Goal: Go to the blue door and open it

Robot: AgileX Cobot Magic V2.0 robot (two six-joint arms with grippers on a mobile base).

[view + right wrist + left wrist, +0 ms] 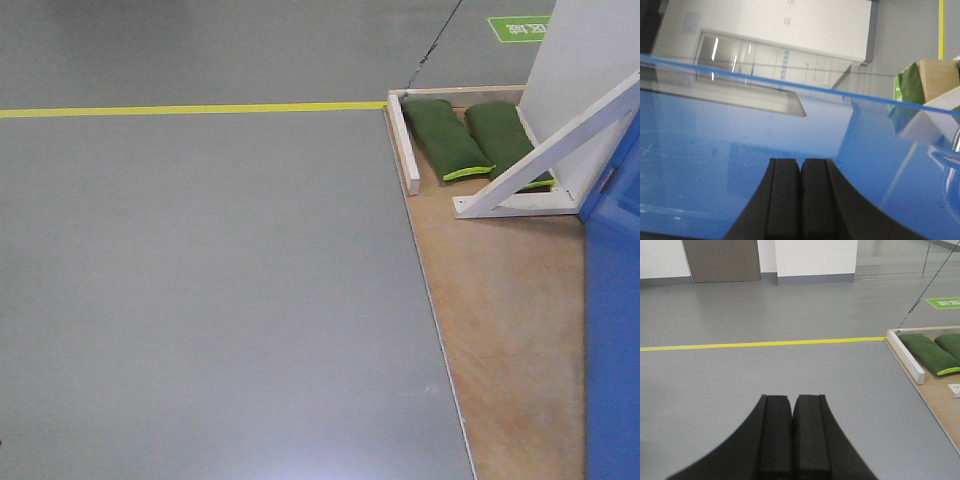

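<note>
The blue door (pixel 615 330) shows as a glossy blue panel at the right edge of the front view, standing on a plywood base. In the right wrist view the blue door (pixel 715 150) fills most of the picture, mirroring the room, with a silver curve of its handle (pixel 954 150) at the right edge. My right gripper (pixel 800 162) is shut with nothing in it, close in front of the panel. My left gripper (pixel 792 400) is shut and empty too, hanging over bare grey floor. Neither gripper appears in the front view.
The plywood base (pixel 500 300) carries two green sandbags (pixel 445 138) behind a white wooden frame (pixel 403 142), with a white diagonal brace (pixel 560 150). A yellow floor line (pixel 190 108) crosses the grey floor. Far off stand a grey door (pixel 721 260) and white wall.
</note>
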